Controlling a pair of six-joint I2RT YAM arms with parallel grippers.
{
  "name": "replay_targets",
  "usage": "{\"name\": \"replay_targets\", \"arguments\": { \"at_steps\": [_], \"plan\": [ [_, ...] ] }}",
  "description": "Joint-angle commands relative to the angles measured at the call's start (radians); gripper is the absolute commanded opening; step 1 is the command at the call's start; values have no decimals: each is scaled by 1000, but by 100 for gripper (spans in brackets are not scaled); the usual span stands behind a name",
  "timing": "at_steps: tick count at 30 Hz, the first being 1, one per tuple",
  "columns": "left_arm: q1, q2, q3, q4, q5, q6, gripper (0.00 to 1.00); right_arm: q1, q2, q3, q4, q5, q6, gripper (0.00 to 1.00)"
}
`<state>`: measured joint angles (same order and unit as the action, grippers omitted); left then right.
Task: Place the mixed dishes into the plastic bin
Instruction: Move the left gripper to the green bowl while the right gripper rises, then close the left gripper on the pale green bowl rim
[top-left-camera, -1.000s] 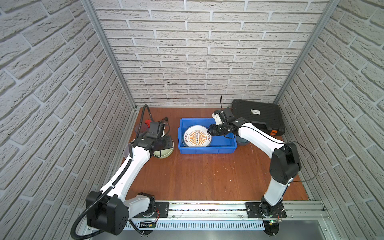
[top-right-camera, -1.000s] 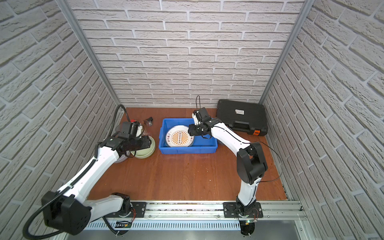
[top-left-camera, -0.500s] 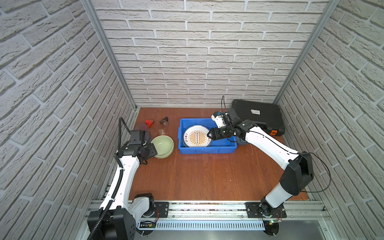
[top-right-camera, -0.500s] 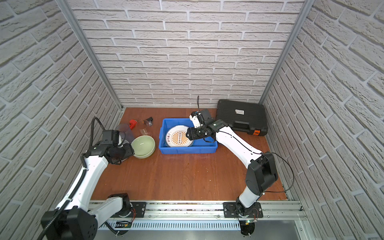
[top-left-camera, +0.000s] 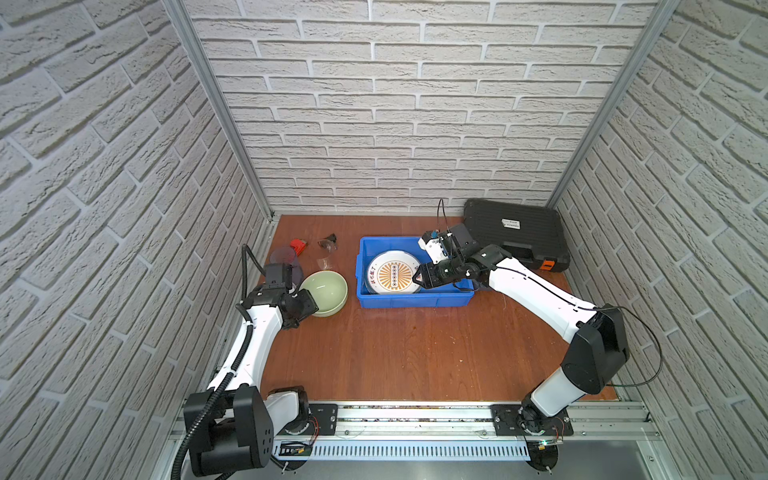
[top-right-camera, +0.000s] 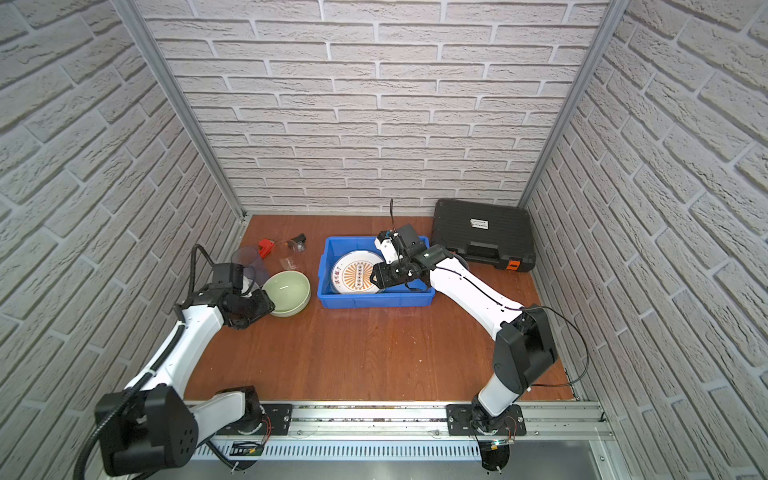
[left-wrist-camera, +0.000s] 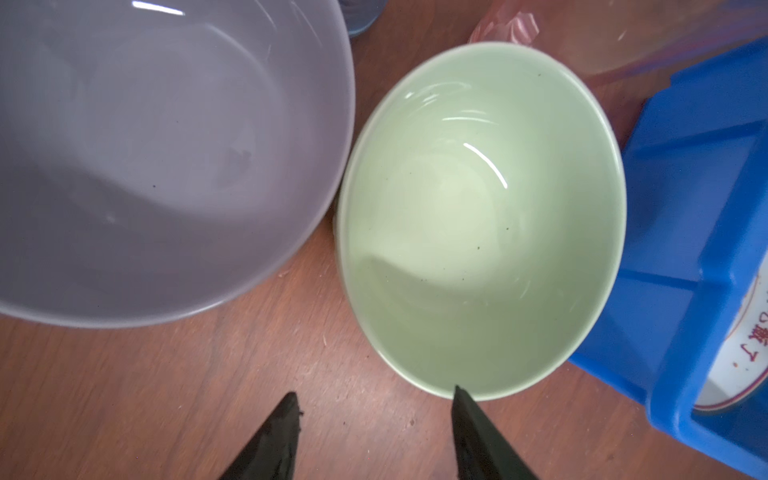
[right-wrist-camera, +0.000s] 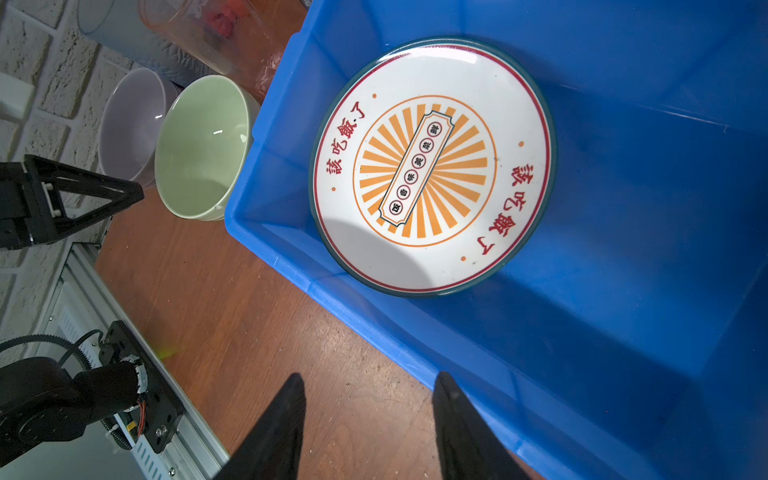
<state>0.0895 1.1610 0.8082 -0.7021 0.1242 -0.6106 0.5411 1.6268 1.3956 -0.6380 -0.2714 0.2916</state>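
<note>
Bin (top-left-camera: 415, 300), one sunburst plate (top-left-camera: 392, 275) inside, one green bowl (top-left-camera: 325, 290), one lavender bowl (left-wrist-camera: 145, 166)

the lavender bowl (left-wrist-camera: 158, 166) is cut off in the left wrist view.

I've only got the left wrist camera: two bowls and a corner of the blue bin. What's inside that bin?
Observer: Only the orange sunburst plate shows in the blue bin.
Operator: Where's the right claw?
Observer: The right claw hangs open and empty above the bin's near side.
Operator: Anything else left outside?
Observer: A translucent tumbler stands behind the lavender bowl.
</note>
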Motion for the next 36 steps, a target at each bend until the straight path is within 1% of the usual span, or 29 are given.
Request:
{"name": "replay_targets", "arguments": {
  "at_steps": [1, 8, 19, 21, 29, 34, 36],
  "plan": [
    [-10, 30, -26, 73, 10, -41, 56, 14, -14, -16, 41, -20, -2, 50],
    [-49, 94, -38, 117, -47, -73, 53, 15, -30, -35, 43, -19, 3, 48],
    [-78, 213, -31, 178, -72, -74, 48, 16, -75, -91, 39, -2, 1, 48],
    [-78, 221, -30, 182, -75, -75, 43, 17, -79, -96, 36, 1, 1, 48],
    [-81, 212, -37, 170, -70, -66, 20, 17, -96, -115, 26, 7, -2, 48],
    [-80, 182, -41, 139, -63, -46, 18, 17, -105, -114, 11, 14, -2, 48],
    [-81, 164, -38, 119, -63, -38, 15, 17, -111, -115, 6, 14, 0, 48]
  ]
}}
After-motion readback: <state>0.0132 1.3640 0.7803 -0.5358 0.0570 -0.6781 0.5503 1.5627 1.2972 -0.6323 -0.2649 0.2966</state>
